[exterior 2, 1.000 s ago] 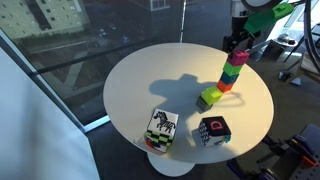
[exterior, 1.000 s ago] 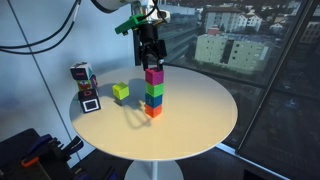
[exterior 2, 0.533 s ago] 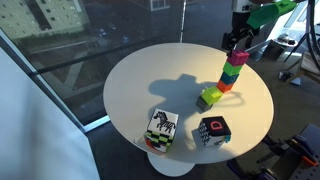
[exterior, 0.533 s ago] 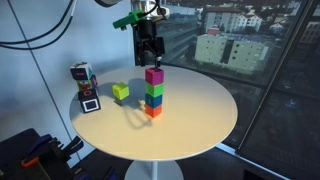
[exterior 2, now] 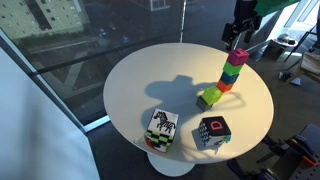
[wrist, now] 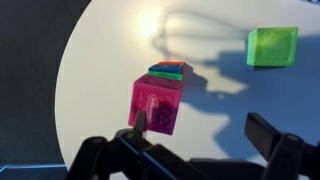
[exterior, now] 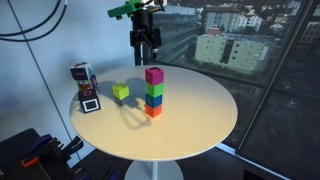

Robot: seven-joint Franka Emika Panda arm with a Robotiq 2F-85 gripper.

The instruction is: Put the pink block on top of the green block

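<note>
Gripper point(exterior: 147, 44) hangs empty above the stack point(exterior: 154, 93), its two fingers point(wrist: 140, 122) spread wide in the wrist view and pinching nothing. Directly below it and clear of the fingers, the pink block point(exterior: 154, 75) forms the top cube of the stack, resting squarely on the green block point(exterior: 154, 88). From the wrist, only slivers of green, blue and orange-red show past the far edge of the pink block point(wrist: 157, 105).

Below the green block the stack runs down through a blue cube point(exterior: 154, 99) to an orange-red cube point(exterior: 153, 110) at its foot, on the round white table point(exterior: 195, 120). Both exterior views show four cubes in one column.

By the look of it, the task is as good as done: the pink cube is placed and let go. At most the arm has to draw away without brushing the column.

A lime cube point(exterior: 121, 92) lies on a dark grey cube near the foot of the stack, with a gap between them. Well apart from the stack, by the table's rim, sit a zebra-striped cube point(exterior 2: 160, 128) and a dark cube with a coloured pattern point(exterior 2: 212, 132).

Nothing stands between the gripper and the stack. The likeliest hazard is the tall, narrow column itself, which a stray nudge could topple.
</note>
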